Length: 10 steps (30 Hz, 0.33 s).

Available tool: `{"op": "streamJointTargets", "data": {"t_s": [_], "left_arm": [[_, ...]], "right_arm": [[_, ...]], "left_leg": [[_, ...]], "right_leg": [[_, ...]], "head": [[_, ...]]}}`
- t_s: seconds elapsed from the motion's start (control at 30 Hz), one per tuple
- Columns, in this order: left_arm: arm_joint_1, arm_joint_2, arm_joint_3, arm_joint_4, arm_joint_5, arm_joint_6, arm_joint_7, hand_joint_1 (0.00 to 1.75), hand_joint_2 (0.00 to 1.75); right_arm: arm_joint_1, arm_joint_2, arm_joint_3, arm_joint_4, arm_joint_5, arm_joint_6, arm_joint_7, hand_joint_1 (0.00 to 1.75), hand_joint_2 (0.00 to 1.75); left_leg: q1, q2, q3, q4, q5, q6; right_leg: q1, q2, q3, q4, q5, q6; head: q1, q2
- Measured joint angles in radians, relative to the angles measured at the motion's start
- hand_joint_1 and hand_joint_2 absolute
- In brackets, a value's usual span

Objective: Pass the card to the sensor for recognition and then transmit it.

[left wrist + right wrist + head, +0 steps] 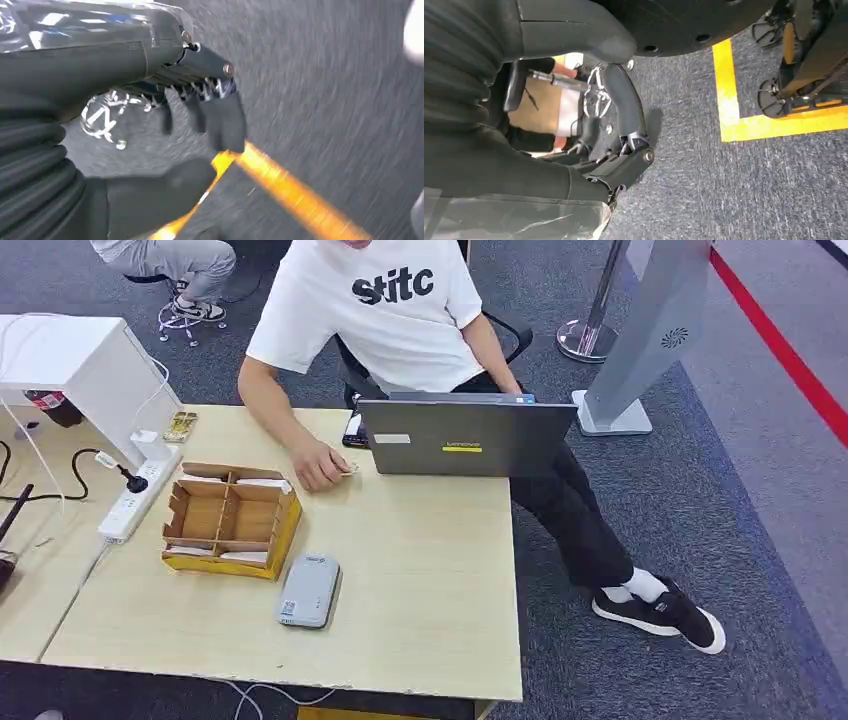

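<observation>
White cards (263, 483) lie in the compartments of an open cardboard box (284, 532) on the left half of the wooden table (430, 570). Just in front of the box lies the sensor (308, 590), a flat grey device with rounded corners. My left hand (200, 125) hangs over grey carpet crossed by a yellow line; its fingers and thumb are apart and it holds nothing. My right hand (616, 130) also hangs above the carpet, its fingers loosely bent, and nothing is in it.
A person in a white T-shirt (400, 310) sits behind the table, one hand (320, 465) resting near the box. An open grey laptop (465, 437) stands at the far edge. A white power strip (135, 498) lies left of the box, beside a white cabinet (85, 365).
</observation>
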Motion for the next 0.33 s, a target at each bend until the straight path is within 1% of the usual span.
{"op": "streamJointTargets", "data": {"t_s": [0.07, 0.1, 0.13, 0.17, 0.2, 0.27, 0.33], "left_arm": [[-0.006, -0.007, -0.036, 0.025, -0.028, -0.035, 0.008, 1.75, 1.75], [-0.009, -0.008, -0.048, 0.033, -0.034, -0.057, 0.010, 0.44, 1.75], [-0.011, -0.008, -0.060, 0.042, -0.036, -0.074, 0.016, 0.00, 1.75], [-0.012, -0.008, -0.067, 0.048, -0.038, -0.082, 0.018, 0.00, 1.75], [-0.012, -0.008, -0.075, 0.053, -0.045, -0.090, 0.023, 0.00, 1.75], [-0.012, -0.007, -0.090, 0.059, -0.057, -0.105, 0.026, 0.00, 1.75], [-0.009, -0.002, -0.115, 0.059, -0.061, -0.120, 0.029, 0.00, 1.75]], "right_arm": [[0.000, 0.000, 0.013, 0.000, 0.018, 0.004, 0.000, 1.75, 1.75], [0.000, 0.000, 0.018, 0.000, 0.022, 0.006, 0.000, 1.75, 1.75], [0.000, 0.000, 0.022, 0.000, 0.027, 0.008, -0.001, 1.75, 1.75], [0.000, 0.000, 0.025, 0.000, 0.028, 0.009, -0.003, 1.75, 1.75], [0.000, 0.000, 0.029, 0.000, 0.029, 0.011, -0.005, 0.00, 1.75], [0.000, 0.000, 0.032, 0.000, 0.030, 0.013, -0.008, 0.00, 1.75], [0.001, -0.005, 0.054, -0.002, 0.022, 0.013, -0.009, 0.00, 1.75]], "left_leg": [[0.000, 0.000, 0.000, 0.000, 0.000, 0.000], [0.000, 0.000, 0.000, 0.000, 0.000, 0.000], [0.000, 0.000, 0.000, 0.000, 0.000, 0.000], [0.001, 0.000, 0.000, 0.000, 0.000, 0.000], [0.001, 0.000, 0.000, 0.000, 0.000, 0.000], [0.001, 0.000, 0.000, 0.000, 0.000, 0.000], [0.001, 0.000, 0.000, 0.000, 0.000, 0.000]], "right_leg": [[0.000, 0.000, 0.000, 0.000, 0.000, 0.000], [0.000, 0.000, 0.000, 0.000, 0.000, 0.000], [0.000, 0.000, 0.000, 0.000, 0.000, 0.000], [0.000, 0.000, 0.000, 0.000, 0.000, 0.000], [0.000, 0.000, 0.000, 0.000, 0.000, 0.000], [0.000, 0.000, 0.000, 0.000, 0.000, 0.000], [0.000, 0.000, 0.000, 0.000, 0.000, -0.001]], "head": [[0.000, 0.000], [0.000, 0.000], [0.000, 0.000], [0.000, 0.000], [0.000, 0.000], [0.000, 0.000], [0.000, 0.000]]}}
